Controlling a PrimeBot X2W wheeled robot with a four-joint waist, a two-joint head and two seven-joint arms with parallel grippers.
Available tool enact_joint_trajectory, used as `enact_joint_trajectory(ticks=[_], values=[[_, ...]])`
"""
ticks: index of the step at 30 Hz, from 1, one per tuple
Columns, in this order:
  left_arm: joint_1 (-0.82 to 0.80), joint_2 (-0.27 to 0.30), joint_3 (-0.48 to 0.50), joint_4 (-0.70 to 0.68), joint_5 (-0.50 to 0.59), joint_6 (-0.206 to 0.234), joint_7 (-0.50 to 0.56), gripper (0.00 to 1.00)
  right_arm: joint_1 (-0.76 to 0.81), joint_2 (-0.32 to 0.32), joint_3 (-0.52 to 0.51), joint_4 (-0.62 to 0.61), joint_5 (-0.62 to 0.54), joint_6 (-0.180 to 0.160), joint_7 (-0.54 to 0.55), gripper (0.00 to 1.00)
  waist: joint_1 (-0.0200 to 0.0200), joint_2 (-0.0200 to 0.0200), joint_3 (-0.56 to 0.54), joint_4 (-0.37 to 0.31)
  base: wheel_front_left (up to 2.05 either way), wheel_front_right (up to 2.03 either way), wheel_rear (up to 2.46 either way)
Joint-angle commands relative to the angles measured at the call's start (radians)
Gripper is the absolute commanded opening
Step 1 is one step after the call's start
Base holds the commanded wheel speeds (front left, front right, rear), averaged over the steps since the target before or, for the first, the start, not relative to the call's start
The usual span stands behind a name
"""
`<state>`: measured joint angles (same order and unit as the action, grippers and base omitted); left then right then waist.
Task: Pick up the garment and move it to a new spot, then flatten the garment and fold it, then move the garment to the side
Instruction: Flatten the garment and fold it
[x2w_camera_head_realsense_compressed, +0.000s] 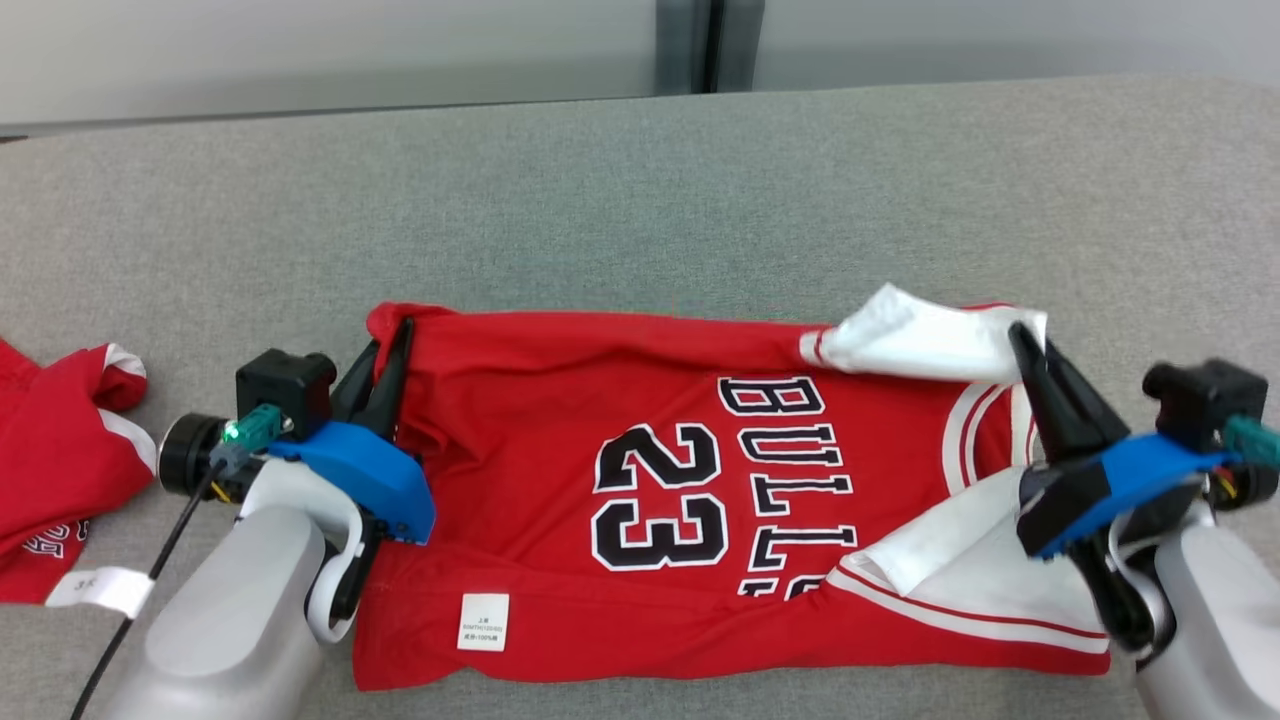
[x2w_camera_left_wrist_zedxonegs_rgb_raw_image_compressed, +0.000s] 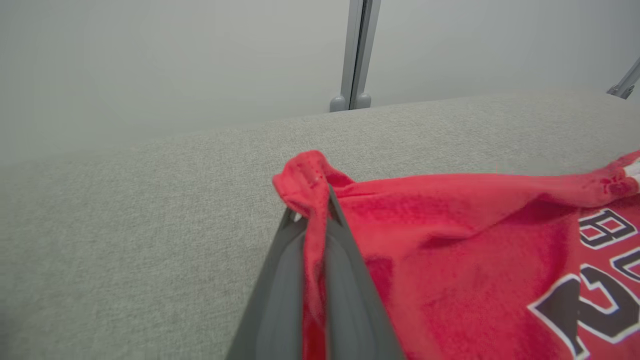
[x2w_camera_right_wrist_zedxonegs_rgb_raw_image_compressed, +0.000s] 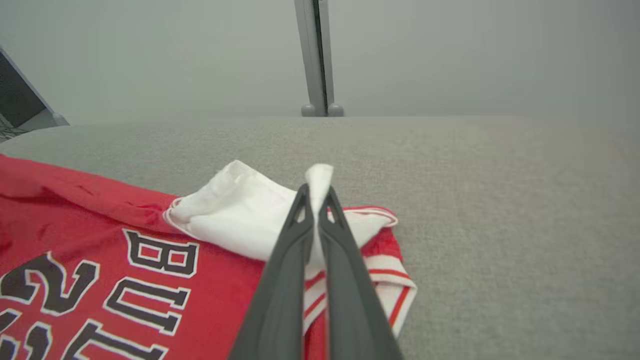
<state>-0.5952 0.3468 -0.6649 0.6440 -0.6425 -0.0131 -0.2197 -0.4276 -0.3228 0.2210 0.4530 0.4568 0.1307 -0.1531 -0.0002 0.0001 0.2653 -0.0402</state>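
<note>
Jersey: the red jersey (x2w_camera_head_realsense_compressed: 520, 430) with "BULLS 23" lies sideways on the grey cloth surface (x2w_camera_head_realsense_compressed: 700, 200), in the middle near the front edge; its right end shows white parts
Left gripper: the left gripper (x2w_camera_left_wrist_zedxonegs_rgb_raw_image_compressed: 312, 205) is pinching the jersey's far left red corner; cloth is squeezed between its fingers
Right gripper: the right gripper (x2w_camera_right_wrist_zedxonegs_rgb_raw_image_compressed: 315, 190) is pinching the white sleeve (x2w_camera_head_realsense_compressed: 920, 340) at the far right corner
Tag: a small white tag (x2w_camera_head_realsense_compressed: 483, 621) sits on the jersey's front part
Other cloth: another red cloth (x2w_camera_head_realsense_compressed: 50, 450) lies to the left, apart from the jersey

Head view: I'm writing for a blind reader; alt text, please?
A red BULLS 23 jersey lies sideways on a grey fabric surface. The left gripper pinches its far red corner, the right gripper its far white corner.
</note>
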Motion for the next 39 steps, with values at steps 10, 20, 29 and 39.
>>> enact_joint_trajectory(ticks=[10, 20, 29, 39], values=[[0.141, 0.014, 0.003, -0.094, 0.009, 0.044, -0.037, 0.0, 0.281, 0.064, -0.124, -0.255, -0.023, 0.0, 0.093, 0.0, 0.0002, -0.0001, -0.049, -0.012, 0.0, 0.0, 0.0], [0.28, -0.001, 0.041, -0.173, 0.003, 0.088, -0.046, 0.0, 0.421, 0.11, -0.193, -0.342, -0.04, 0.0, 0.124, 0.0, 0.0002, -0.0001, -0.078, -0.005, 0.0, 0.0, 0.0], [0.356, -0.024, 0.087, -0.211, 0.017, 0.104, -0.046, 1.0, 0.469, 0.136, -0.22, -0.345, -0.046, 0.0, 0.125, 1.0, 0.0002, -0.0001, -0.092, 0.006, 0.0, 0.0, 0.0], [0.443, -0.065, 0.278, -0.368, 0.139, 0.138, -0.047, 1.0, 0.415, 0.103, -0.272, -0.353, -0.063, 0.0, 0.14, 1.0, 0.0002, -0.0001, -0.105, 0.018, 0.0, 0.0, 0.0]])
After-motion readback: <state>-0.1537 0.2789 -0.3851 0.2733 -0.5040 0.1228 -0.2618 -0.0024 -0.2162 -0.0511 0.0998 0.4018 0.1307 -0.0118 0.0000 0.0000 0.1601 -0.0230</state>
